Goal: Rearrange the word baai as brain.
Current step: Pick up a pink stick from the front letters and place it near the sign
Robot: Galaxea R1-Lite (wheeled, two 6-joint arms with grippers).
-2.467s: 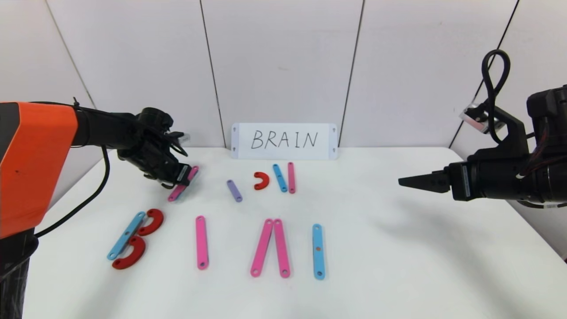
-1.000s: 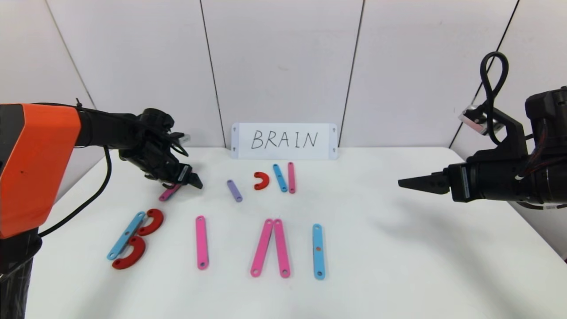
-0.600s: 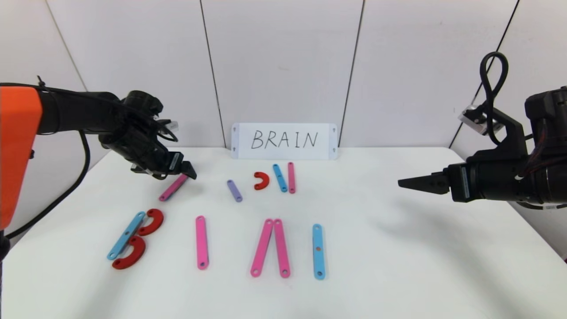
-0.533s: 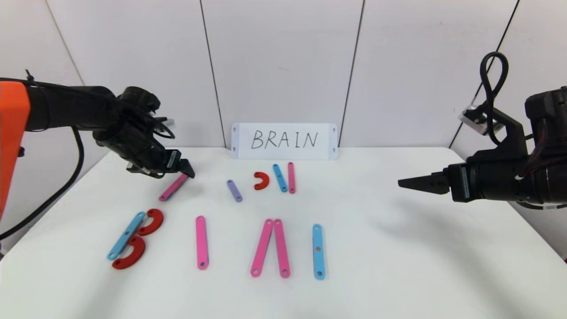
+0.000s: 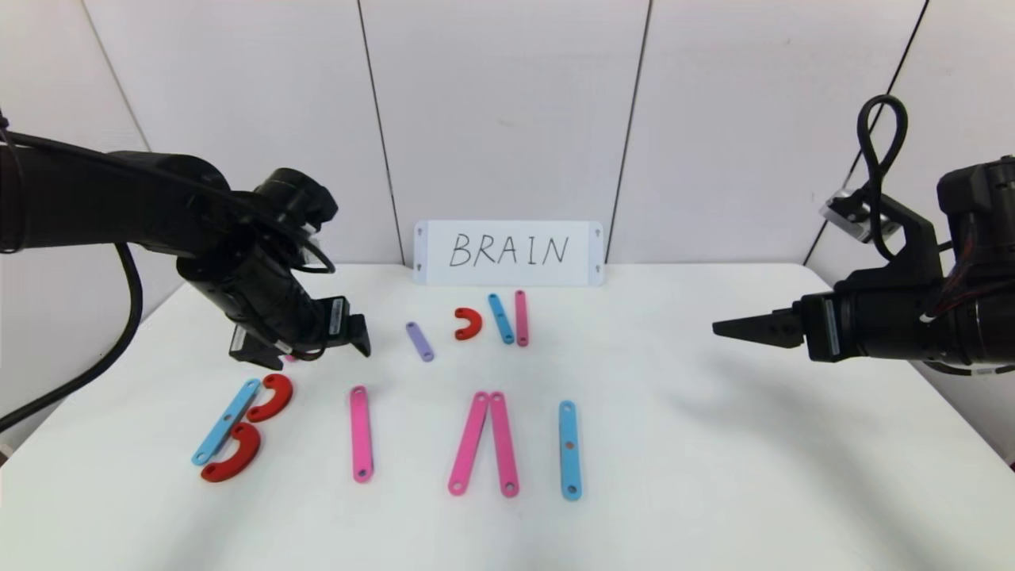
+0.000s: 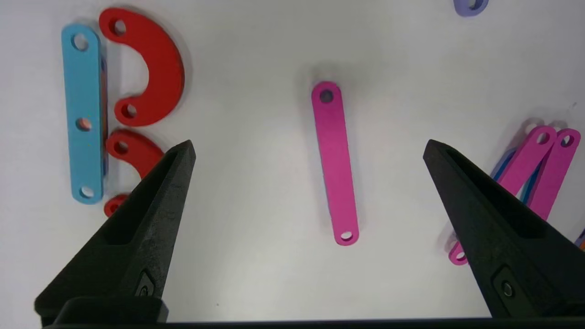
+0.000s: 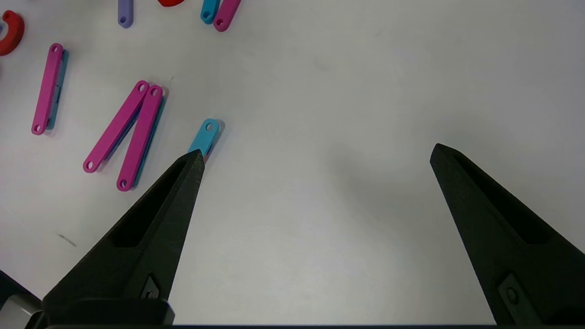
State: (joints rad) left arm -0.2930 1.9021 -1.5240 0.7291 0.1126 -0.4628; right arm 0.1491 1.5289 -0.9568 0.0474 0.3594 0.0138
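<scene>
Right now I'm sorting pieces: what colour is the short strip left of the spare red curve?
Purple, clearest in the head view.

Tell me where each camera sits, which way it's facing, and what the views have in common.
Head view: on the robot's head, looking forward and down at the table and BRAIN card; both arms show.
Left wrist view: on the left arm, looking down past the open left hand at a lone pink strip.
Right wrist view: on the right arm, looking down past the open right hand at bare table.
Shared: all three show the pink strip pair.

White card [image 5: 508, 252] lettered BRAIN upright at white table's [image 5: 714, 476] far edge, against panelled wall [image 5: 507, 103].
</scene>
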